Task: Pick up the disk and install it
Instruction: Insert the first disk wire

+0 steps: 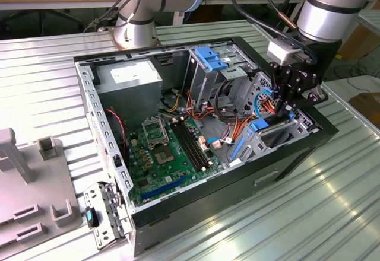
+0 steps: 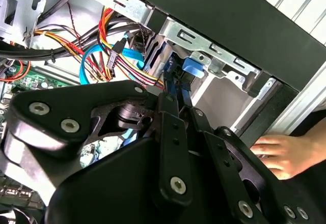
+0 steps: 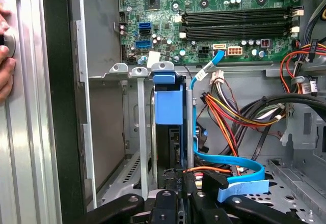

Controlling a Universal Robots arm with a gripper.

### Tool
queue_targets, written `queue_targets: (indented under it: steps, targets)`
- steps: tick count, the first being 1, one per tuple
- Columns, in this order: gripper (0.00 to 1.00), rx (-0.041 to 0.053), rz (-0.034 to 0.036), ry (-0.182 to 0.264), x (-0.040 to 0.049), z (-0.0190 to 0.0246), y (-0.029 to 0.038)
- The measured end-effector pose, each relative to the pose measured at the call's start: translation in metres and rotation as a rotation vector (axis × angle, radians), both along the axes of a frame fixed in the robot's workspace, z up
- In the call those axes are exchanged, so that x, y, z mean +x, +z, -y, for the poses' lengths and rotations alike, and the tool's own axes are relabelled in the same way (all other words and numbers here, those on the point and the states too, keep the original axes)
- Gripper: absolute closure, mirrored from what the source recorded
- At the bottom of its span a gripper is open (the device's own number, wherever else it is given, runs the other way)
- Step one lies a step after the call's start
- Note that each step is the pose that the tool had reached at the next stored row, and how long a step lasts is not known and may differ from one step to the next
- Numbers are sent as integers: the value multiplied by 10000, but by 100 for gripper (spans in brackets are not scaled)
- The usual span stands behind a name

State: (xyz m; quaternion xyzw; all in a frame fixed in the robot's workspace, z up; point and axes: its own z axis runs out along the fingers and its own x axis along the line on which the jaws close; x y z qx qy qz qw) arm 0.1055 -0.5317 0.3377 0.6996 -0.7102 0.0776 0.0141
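- The gripper (image 1: 284,108) is reaching into the computer case (image 1: 196,210), seemingly clamping the disk (image 3: 168,104).
- The disk is standing upright in its metal bay (image 3: 140,132).

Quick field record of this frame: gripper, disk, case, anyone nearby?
gripper: down inside the computer case, at the drive bay by the front wall
disk: on edge in the metal bay, blue carrier end showing, gripper right at it
case: side open, motherboard exposed
cables: blue flat cable and orange-yellow bundle beside the bay
person: a hand resting just outside the case wall
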Motion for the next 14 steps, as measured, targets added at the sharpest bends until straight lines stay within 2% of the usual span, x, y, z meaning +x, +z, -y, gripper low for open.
queue_targets:
  steps: [2, 3, 7, 9, 14]
  targets:
    - [82, 11, 1, 0, 0, 0, 9]
    - [76, 5, 1, 1, 0, 0, 28]
    - [76, 4, 1, 1, 0, 0, 109]
    - [89, 3, 1, 1, 0, 0, 110]
    - [89, 2, 0, 1, -1, 0, 110]
